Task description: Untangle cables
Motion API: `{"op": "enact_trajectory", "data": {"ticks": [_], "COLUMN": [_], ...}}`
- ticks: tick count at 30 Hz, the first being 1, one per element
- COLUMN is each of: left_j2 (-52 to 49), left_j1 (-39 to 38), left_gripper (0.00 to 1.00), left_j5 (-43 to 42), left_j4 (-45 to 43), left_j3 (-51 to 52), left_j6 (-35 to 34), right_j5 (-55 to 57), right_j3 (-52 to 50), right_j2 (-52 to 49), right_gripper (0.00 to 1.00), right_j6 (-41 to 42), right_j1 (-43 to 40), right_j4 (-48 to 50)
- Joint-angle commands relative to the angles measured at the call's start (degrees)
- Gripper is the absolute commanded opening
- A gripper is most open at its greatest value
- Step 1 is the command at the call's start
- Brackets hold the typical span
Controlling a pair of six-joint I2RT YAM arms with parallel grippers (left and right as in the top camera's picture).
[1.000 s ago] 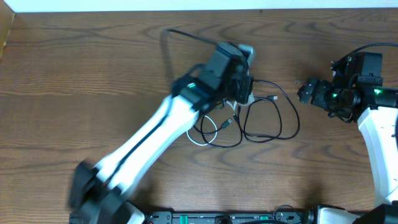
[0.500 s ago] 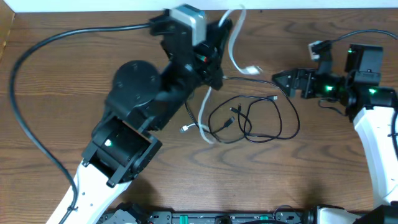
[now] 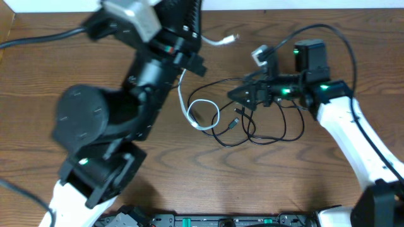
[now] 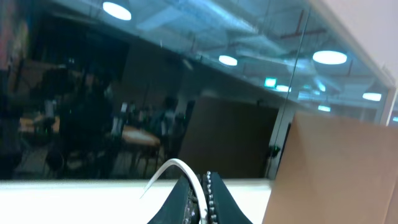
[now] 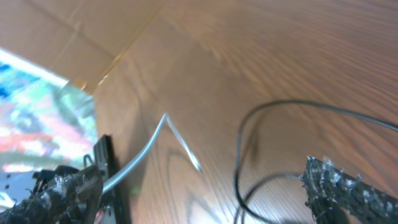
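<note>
The white cable hangs in a small loop above mid-table and rises toward the back. My left gripper is raised high there and shut on it. The cable's free plug end sticks out to the right. In the left wrist view the white cable arches out from between the closed fingers of the left gripper. The black cable lies in tangled loops right of the white loop. My right gripper is open and empty, well above the tangle's upper left. In the right wrist view the black cable runs between the spread fingertips.
Thick black robot wires arc over the right arm and off the left arm. The table's back edge meets a white wall. Cardboard panels show in the right wrist view.
My left arm has swung up and back-left, pulling the white cable with it out of the tangle. My right arm has moved left from the table's right side to over the black cable.
</note>
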State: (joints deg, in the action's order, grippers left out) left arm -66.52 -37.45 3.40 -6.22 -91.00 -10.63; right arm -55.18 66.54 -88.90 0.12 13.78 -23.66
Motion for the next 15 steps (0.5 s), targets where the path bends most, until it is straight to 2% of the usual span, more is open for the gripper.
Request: {"op": "enact_trajectory", "data": {"ticks": [1,11,15], "left_j2": [0.63,0.09,-0.37], "left_j1": [0.46,0.46,0.46], "left_gripper": [0.08,0.07,0.07], "left_j5": [0.94,0.57,-1.40], "left_j4": [1.92,9.97,10.86], "left_j3": [-4.26,-4.96,-4.96], "left_j6": [0.02,-4.72,-5.53], "right_j5": [-7.19,-9.09,-9.03], "right_j3": [0.09,0.11,0.11], "right_j2": [-1.29,-1.33,-1.66], "right_gripper": [0.99,0.99,0.98], "right_j6": [-1.73,-1.18,2.51], "right_j1": [2.12,7.54,11.43], "right_j4": [4.22,21.49,28.52]}}
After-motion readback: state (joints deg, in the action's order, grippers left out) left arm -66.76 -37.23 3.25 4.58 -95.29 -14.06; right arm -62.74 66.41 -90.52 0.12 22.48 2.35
